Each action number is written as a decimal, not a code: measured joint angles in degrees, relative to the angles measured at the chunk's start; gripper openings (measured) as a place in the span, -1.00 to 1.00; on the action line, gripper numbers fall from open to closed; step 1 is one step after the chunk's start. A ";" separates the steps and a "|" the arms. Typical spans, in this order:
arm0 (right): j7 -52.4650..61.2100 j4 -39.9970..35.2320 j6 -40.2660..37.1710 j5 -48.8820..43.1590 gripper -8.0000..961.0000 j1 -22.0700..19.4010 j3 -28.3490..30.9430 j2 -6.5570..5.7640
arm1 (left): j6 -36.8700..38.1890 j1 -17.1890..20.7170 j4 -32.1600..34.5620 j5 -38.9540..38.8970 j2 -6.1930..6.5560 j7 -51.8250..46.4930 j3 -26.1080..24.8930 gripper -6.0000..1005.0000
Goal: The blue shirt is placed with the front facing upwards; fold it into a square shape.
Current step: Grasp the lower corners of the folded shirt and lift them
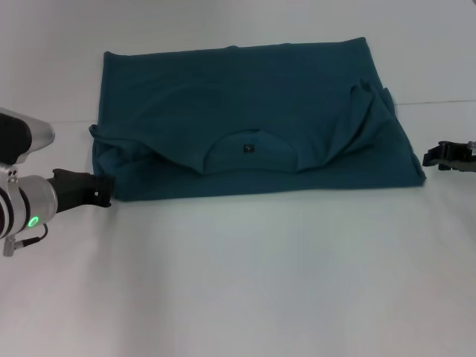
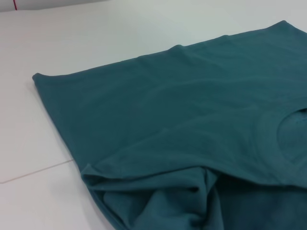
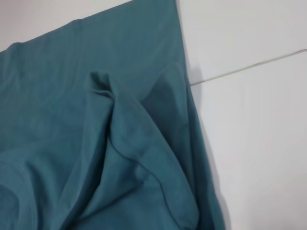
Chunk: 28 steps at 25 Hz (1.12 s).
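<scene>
The blue shirt [image 1: 245, 104] lies on the white table [image 1: 238, 282], folded over so that no lettering shows. Its round neck with a small dark label [image 1: 248, 149] faces the near edge. Both sleeves are bunched: one at the near left corner [image 2: 158, 201], one on the right side [image 3: 124, 124]. My left gripper [image 1: 104, 190] sits at table height right against the shirt's near left corner. My right gripper [image 1: 430, 158] hovers just off the shirt's right edge, a small gap away from the cloth. Neither wrist view shows its own gripper.
A thin seam in the tabletop [image 1: 439, 102] runs out from under the shirt on both sides, and it also shows as a seam [image 2: 33, 172] in the left wrist view. White table surface stretches in front of the shirt.
</scene>
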 joint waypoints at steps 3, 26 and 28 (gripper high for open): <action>0.05 0.36 0.61 -0.02 -0.36 0.10 -0.04 -0.03 | 0.19 -0.15 0.07 -0.02 0.00 -0.02 -0.03 -0.94; -0.32 6.33 5.32 0.24 0.84 2.43 -0.79 0.67 | 0.52 -0.22 0.09 -0.23 0.01 0.18 0.09 -0.94; -0.27 6.38 5.37 0.25 0.83 2.53 -0.79 0.68 | 0.52 -0.15 0.09 -0.26 0.01 0.19 0.14 -0.94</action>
